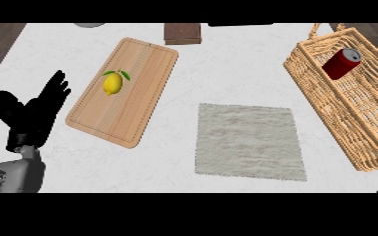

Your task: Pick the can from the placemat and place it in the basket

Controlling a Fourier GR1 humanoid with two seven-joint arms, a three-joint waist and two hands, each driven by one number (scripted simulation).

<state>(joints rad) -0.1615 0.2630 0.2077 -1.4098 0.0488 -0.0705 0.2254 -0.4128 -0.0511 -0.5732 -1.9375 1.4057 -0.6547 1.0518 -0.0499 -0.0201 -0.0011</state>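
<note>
The red can (342, 63) lies tilted inside the wicker basket (325, 100) by the bench's right edge, and could roll. The left hand (37, 112) rests near the left edge, fingers spread, holding nothing.

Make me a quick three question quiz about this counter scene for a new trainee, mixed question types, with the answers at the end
1. True or false: the red can lies inside the basket.
2. What sits on the wooden cutting board? A) lemon B) can C) nothing
3. Fill in: the grey placemat has ____ on it.

Key:
1. True.
2. A, the lemon.
3. Nothing. The left hand rests open at the view's left edge.
</note>
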